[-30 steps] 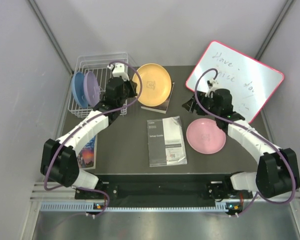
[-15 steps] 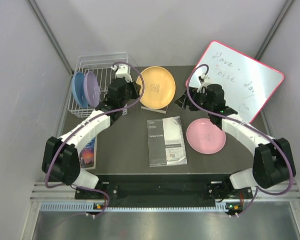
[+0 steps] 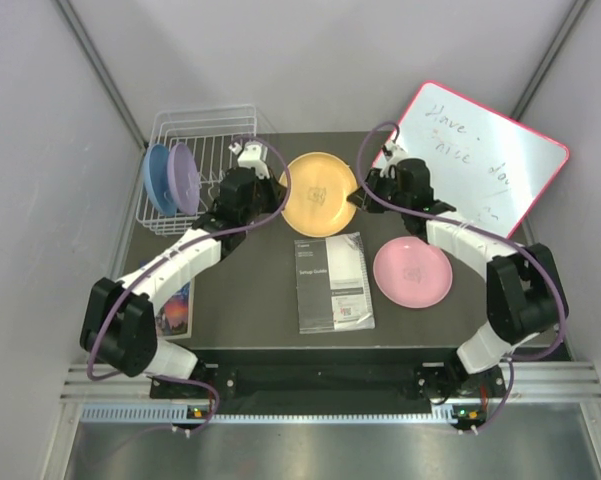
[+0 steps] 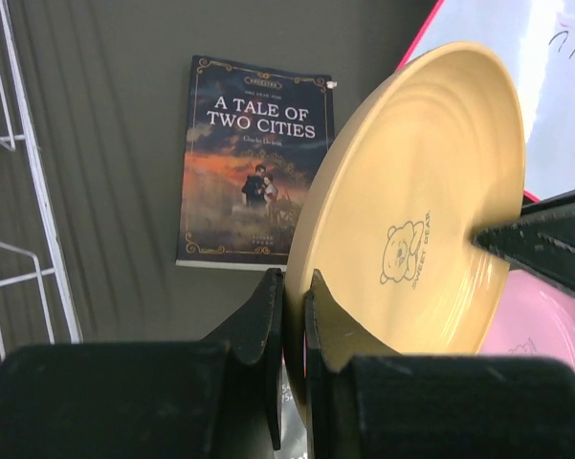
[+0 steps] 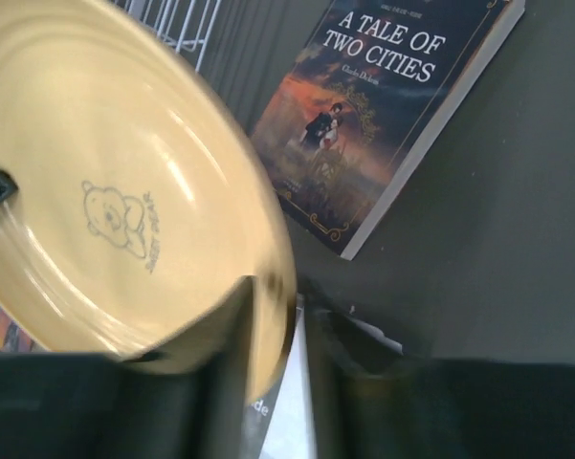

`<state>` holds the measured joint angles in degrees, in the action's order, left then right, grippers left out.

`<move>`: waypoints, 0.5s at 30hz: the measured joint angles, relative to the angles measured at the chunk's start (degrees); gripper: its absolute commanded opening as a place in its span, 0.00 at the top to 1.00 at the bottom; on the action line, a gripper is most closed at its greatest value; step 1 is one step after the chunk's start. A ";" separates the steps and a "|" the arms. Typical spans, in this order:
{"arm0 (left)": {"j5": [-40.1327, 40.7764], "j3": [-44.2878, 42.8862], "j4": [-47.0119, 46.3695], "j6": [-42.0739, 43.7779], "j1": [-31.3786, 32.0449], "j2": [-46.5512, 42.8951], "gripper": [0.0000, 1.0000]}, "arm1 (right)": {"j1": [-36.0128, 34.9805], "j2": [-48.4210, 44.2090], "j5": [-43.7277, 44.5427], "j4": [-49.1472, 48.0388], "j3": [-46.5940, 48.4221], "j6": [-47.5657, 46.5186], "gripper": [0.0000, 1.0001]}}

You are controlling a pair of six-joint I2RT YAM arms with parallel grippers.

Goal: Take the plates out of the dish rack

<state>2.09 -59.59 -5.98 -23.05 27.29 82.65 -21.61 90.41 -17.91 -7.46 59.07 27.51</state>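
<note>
Plates, four: pink plate point(image 3: 412, 272) unloaded, flat on table point(image 3: 260, 295); orange plate point(image 3: 318, 193) out, aloft beside rack point(image 3: 205, 125), near rim pinched tight by left gripper point(image 4: 295, 287), right gripper point(image 5: 282, 311) straddling the opposite rim, clamping blurred, cannot tell; blue plate point(image 3: 158, 180) and lavender plate point(image 3: 185, 173) upright in rack, yet to unload.

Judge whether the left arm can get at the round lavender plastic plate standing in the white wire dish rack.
Probably not yet: the left hand is shut on the rim of the round orange-tan plastic plate. The lavender plate stands uncovered in the white wire dish rack, close by that arm.
</note>
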 measured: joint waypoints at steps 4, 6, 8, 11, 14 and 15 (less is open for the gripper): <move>0.31 1.81 0.48 -0.17 -0.11 -1.42 1.00 | -0.02 1.05 -0.37 -0.22 0.31 0.76 1.00; 0.28 1.90 0.42 -0.33 -0.17 -1.46 0.98 | -0.04 0.94 -0.15 -0.33 0.15 0.74 1.00; 0.09 1.90 0.46 -0.31 -0.09 -1.46 0.80 | -0.07 -0.07 0.42 -0.44 -0.98 0.61 1.00; -0.96 1.90 0.39 0.20 0.35 -1.46 0.20 | -0.09 -3.89 3.26 1.09 -3.48 0.00 1.00; -0.48 1.90 0.11 0.92 0.50 -1.53 0.09 | 0.55 -8.74 7.32 4.81 -5.31 -1.51 1.00; 0.11 1.90 0.02 1.05 0.50 -1.53 0.08 | 1.16 -10.88 9.09 6.84 -5.95 -2.01 1.00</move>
<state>2.20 -57.69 -5.96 -22.00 27.79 81.12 -20.45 79.53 -8.82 -0.62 53.12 25.50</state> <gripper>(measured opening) 0.872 0.022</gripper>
